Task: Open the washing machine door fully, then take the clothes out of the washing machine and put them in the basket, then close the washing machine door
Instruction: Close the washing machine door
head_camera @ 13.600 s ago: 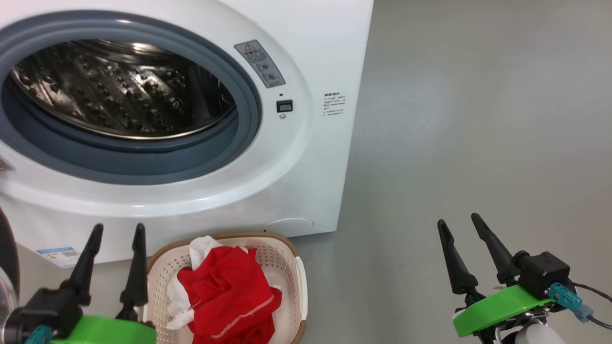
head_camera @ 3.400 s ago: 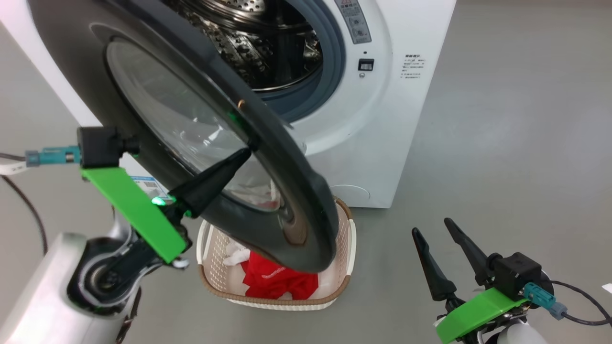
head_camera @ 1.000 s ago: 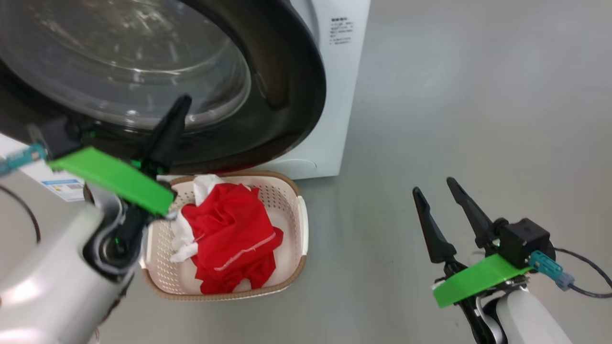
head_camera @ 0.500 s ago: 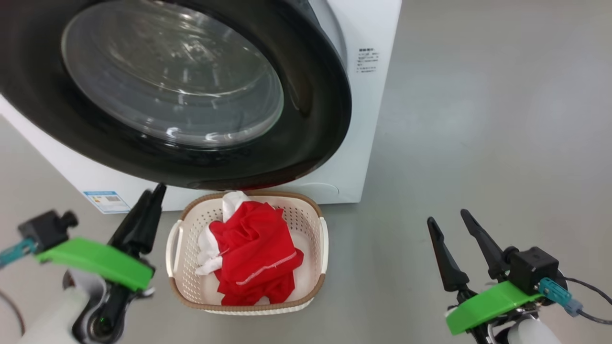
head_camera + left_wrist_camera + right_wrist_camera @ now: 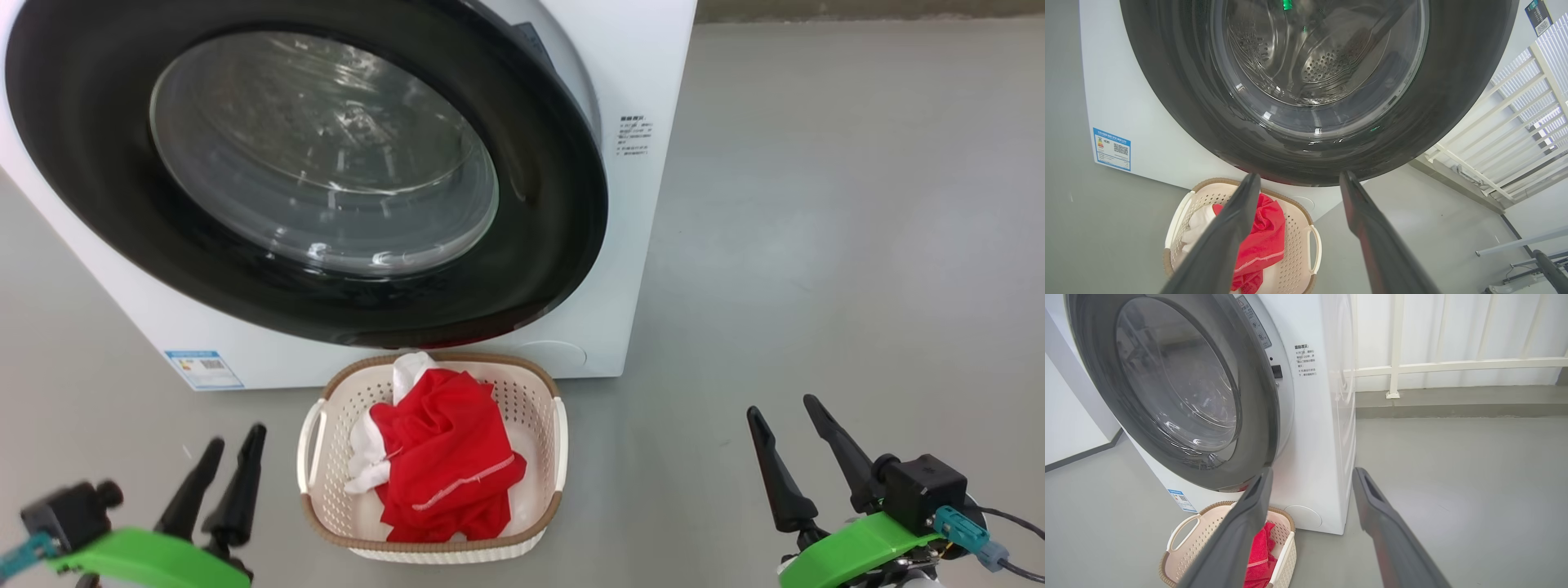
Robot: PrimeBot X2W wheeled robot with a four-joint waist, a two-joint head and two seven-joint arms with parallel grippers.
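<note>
I am looking down at the basket [image 5: 526,408], with the clothes [image 5: 445,465] lying heaped inside it; the washing machine [image 5: 645,73] is standing just behind the basket, and the washing machine door [image 5: 326,163] is covering its front, overhanging the basket's far rim; whether it is latched I cannot tell; my left gripper [image 5: 237,437] is hovering just left of the basket, fingers spread, holding nothing; my right gripper [image 5: 780,407] is hovering well apart to the basket's right, likewise spread and empty.

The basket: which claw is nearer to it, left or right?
Left. The left claw is close beside the basket on its left; the right claw stands farther off on its right.
</note>
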